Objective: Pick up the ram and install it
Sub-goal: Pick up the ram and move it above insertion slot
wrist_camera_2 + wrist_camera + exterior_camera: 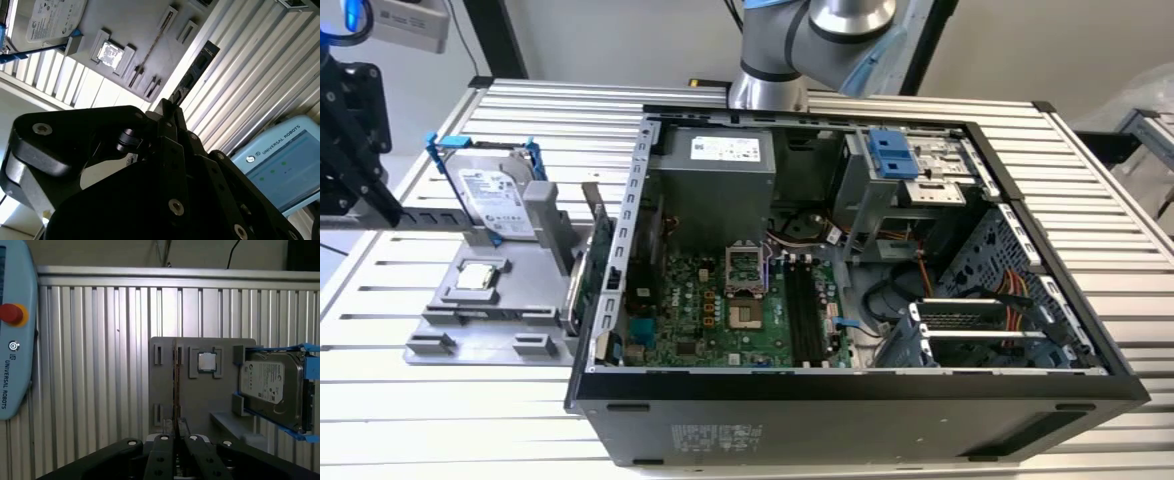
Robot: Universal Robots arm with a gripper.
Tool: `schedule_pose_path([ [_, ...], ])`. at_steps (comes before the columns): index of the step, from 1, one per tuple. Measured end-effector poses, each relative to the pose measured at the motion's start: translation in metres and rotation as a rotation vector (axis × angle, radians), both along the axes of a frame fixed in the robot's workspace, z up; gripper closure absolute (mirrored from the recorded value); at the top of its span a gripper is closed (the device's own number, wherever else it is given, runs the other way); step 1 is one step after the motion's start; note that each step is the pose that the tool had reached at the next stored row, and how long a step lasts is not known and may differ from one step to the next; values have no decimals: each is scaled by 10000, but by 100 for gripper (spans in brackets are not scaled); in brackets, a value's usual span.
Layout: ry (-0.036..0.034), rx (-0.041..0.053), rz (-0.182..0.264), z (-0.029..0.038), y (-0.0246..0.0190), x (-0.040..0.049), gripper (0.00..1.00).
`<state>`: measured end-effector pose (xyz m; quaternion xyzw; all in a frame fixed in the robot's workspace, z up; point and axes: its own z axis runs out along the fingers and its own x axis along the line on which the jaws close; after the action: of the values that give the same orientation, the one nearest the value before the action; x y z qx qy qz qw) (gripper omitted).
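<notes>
The black linkage claw [178,426] is poised above the ribbed aluminium counter [90,365], clamped on the long, thin, dark-chipped ram stick [199,67], which juts past the fingertips and is seen edge-on in the first wrist view. In the exterior view, from left to right, a flat grey holder plate [487,338] with a silver blue-railed hard drive [494,195] and a small square silver processor chip [480,276] is followed by an open black computer case [854,410], behind which the silver arm [774,70] is cut off at the top edge.
</notes>
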<state>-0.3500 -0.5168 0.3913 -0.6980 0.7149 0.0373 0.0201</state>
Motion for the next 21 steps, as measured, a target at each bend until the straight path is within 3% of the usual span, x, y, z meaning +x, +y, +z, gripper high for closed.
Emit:
schedule_pose_path([
  [12,0,0,2,12,5,7,100],
  [21,0,-1,1,18,27,90,100],
])
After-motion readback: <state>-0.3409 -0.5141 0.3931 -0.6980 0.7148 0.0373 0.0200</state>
